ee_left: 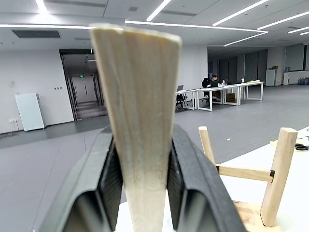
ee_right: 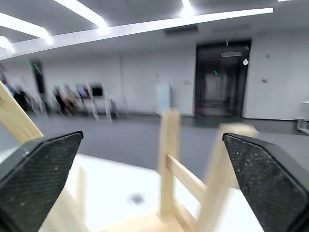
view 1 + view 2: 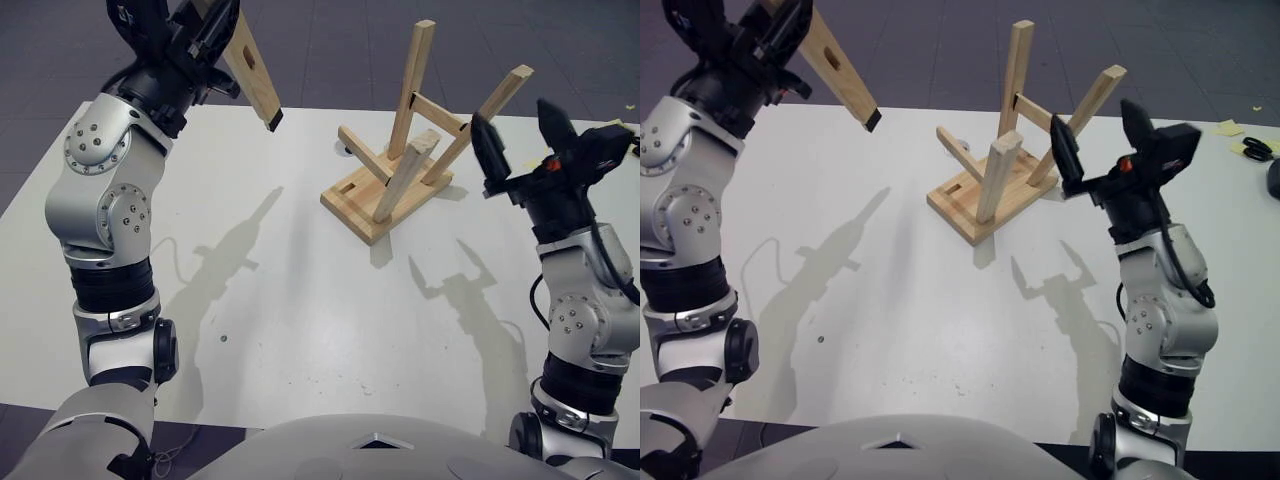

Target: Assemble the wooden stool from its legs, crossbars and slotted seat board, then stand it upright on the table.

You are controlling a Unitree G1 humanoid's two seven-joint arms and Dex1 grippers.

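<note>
Stool looks mostly built, I'd judge. By the table's [image 3: 300,330] right edge the right gripper [image 3: 512,115] hangs wide open and holds nothing. Just beside it lies the upturned seat board [image 3: 360,220], with three legs [image 3: 400,180] and crossbars [image 3: 437,113] sticking up. Over the far edge, leftward, the left gripper [image 3: 205,35] clamps the fourth leg [image 3: 255,80]. That leg is not yet slotted, nor the stool flipped.

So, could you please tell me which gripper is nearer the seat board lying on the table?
Right. The right gripper hangs open just right of the seat board and its fitted legs; the left gripper holds a loose leg raised well off to the left.
</note>
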